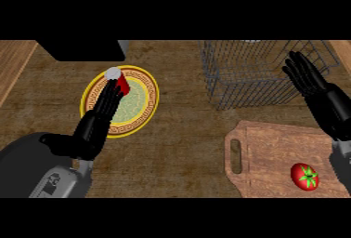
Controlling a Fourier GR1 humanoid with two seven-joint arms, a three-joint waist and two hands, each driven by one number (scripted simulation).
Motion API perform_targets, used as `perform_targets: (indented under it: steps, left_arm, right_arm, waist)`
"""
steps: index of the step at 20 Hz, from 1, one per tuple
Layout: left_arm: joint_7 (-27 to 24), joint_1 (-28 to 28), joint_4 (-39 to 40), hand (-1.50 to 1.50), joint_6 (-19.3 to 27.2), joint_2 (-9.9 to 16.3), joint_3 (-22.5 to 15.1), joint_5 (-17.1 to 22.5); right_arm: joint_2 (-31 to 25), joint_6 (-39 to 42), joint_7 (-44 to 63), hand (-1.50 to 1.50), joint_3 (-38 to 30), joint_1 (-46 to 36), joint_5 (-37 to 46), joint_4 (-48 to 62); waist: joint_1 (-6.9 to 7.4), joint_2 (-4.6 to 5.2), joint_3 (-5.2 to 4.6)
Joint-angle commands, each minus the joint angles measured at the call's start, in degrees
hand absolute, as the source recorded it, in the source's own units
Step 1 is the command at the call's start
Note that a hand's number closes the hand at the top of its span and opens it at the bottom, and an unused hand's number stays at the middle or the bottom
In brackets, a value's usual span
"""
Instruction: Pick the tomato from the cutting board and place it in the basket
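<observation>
A red tomato [305, 176] with a green stem lies on the wooden cutting board [267, 148] at the lower right. The wire basket [237, 74] stands behind the board, at the upper right, and I see nothing inside it. My right hand [312, 81] is open with straight fingers, raised in front of the basket's right side, well above and beyond the tomato. My left hand [96, 125] is open at the left, its fingers stretched over a yellow-rimmed plate [147, 100].
On the plate, at my left fingertips, lies a small red and white object [116, 79]. A dark block [82, 49] sits at the back left. A lighter wooden strip [14, 65] runs along the counter's left edge.
</observation>
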Motion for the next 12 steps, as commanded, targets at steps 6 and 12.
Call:
perform_targets:
  steps: [6, 12]
  left_arm:
    - [12.0, 11.8, 12.7, 0.0, 3.0, 5.6, 1.3, 0.1]
    - [15.9, 15.7, 10.7, 0.0, 3.5, 7.3, 1.0, 0.3]
  right_arm:
    - [4.2, 18.1, -4.7, 1.5, -0.2, 0.0, -16.7, -0.3]
    - [4.5, 19.0, -11.8, -1.5, 15.4, 14.1, 3.7, -17.6]
  waist:
    - [0.97, -0.67, -0.08]
    - [-2.15, -2.05, -0.32]
